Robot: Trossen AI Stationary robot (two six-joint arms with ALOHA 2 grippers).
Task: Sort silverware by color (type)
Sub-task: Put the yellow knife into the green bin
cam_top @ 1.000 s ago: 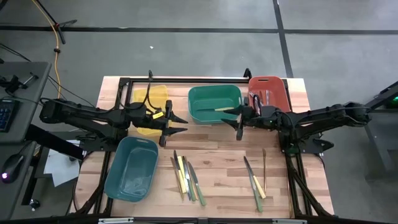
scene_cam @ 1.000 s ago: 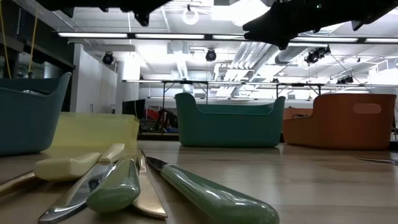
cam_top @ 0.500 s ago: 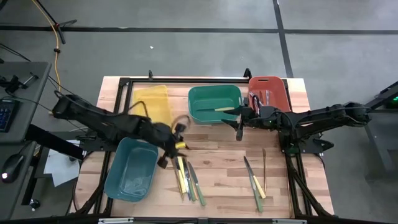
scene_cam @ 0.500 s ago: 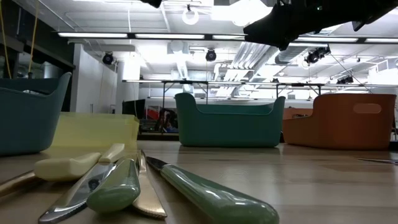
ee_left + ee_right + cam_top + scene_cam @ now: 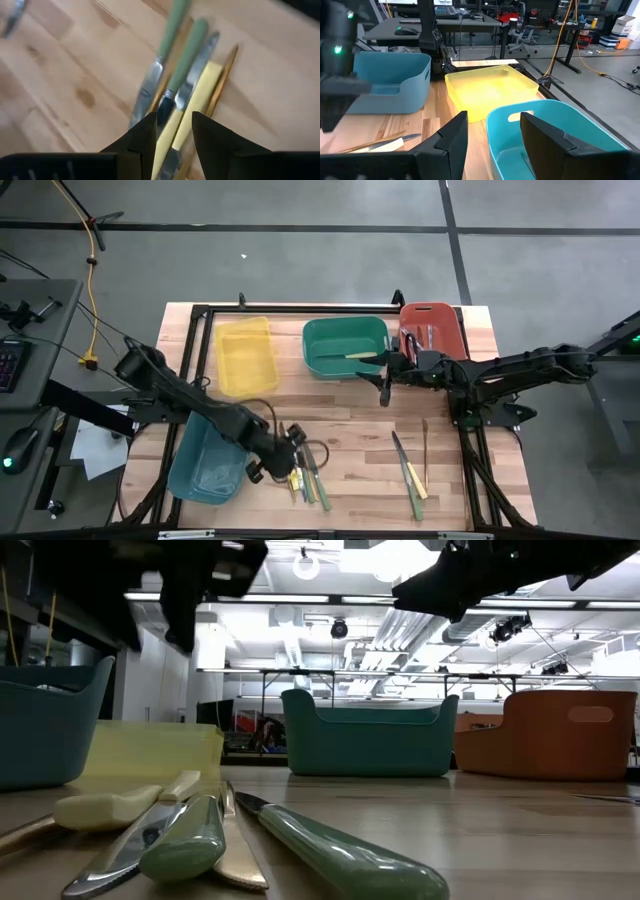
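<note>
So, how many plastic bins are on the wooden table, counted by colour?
Yellow rectangular plastic bin: 1
Green rectangular plastic bin: 1
Red rectangular plastic bin: 1
Teal rectangular plastic bin: 1
Total: 4 bins

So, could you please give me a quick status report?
Left gripper open, empty, low over the near-left cluster of long-handled silverware. Right gripper open, empty, beside the green plastic bin. Nothing in the way.
</note>
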